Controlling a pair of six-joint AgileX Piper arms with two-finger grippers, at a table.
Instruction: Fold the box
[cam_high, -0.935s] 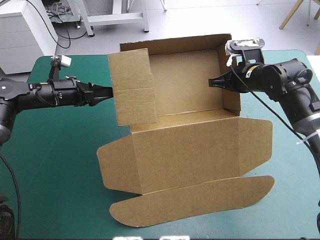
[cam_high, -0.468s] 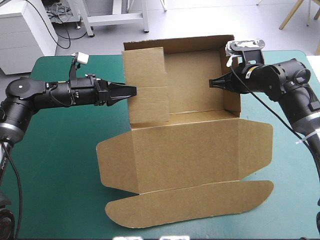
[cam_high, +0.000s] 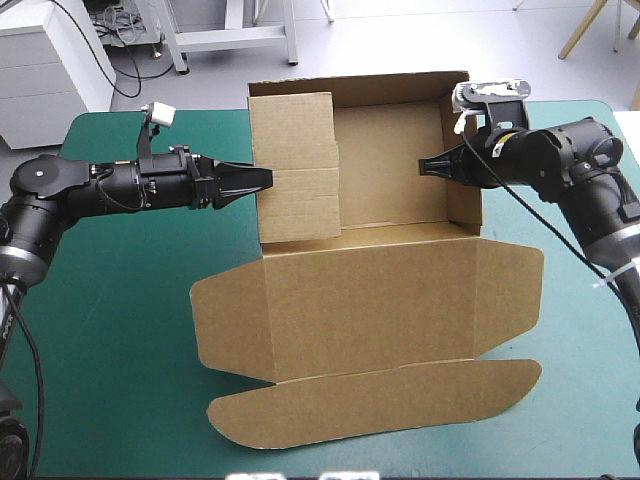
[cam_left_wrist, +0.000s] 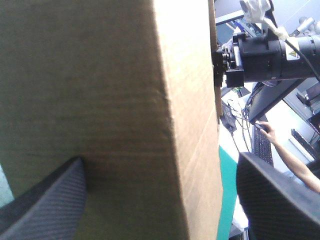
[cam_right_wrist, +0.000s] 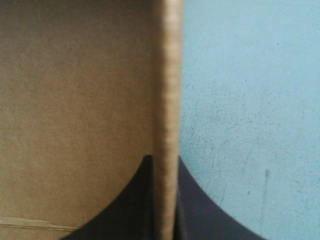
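Observation:
The brown box (cam_high: 370, 300) lies in the middle of the teal-green cover, its back, left and right walls raised and its lid flat toward the front. My left gripper (cam_high: 262, 181) presses against the outside of the left wall (cam_high: 295, 165). In the left wrist view this gripper (cam_left_wrist: 160, 160) is open, and the wall (cam_left_wrist: 100, 100) fills the space ahead of it. My right gripper (cam_high: 425, 165) is shut on the top edge of the right wall (cam_high: 462, 170). The right wrist view shows that edge (cam_right_wrist: 167, 75) pinched between the fingers of the gripper (cam_right_wrist: 165, 160).
The lid's rounded front flap (cam_high: 380, 405) reaches close to the table's front edge. Bare teal-green cover (cam_high: 110, 330) lies left of the box, and a narrower strip (cam_high: 590, 380) lies right of it. A white cabinet (cam_high: 50, 60) stands beyond the far left corner.
My left gripper has moved right, pushing the left wall more upright and closer in. The lid has barely moved. The right gripper has kept its hold.

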